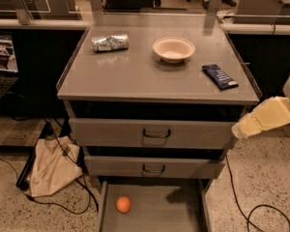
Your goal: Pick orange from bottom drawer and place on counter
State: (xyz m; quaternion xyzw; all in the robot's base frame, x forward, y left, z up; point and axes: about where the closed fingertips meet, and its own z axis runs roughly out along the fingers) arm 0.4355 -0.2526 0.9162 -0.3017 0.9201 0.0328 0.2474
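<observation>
Grey metal worktop (pixel 150 76): top of the drawer cabinet, with a thin raised rim. It carries a beige bowl (pixel 173 49), a crumpled foil packet (pixel 109 42) and a dark blue snack bar (pixel 220 76). The front left is bare, which looks the easiest place to set something down.
Bottom drawer (pixel 174 211): pulled well out at floor level, so its flat floor is open from above. The two upper drawers (pixel 154 133) stand only slightly out, so they do not roof it over.
Orange (pixel 123 204): alone on the bottom drawer's floor, near the left wall, touching nothing else.
Hand (pixel 249 124): in the air off the cabinet's right front corner, level with the top drawer, angled down and to the left. It is well apart from the orange and higher. Whether it is released or clenched cannot be told, and it carries nothing that shows.
Step in hand: probably the approach, with the pick not yet made.
Next move calls for: a descent across to the left side of the tray, staying clear of the drawer fronts above.
Floor beside cabinet: a cloth bag (pixel 50 166) and loose cables.
</observation>
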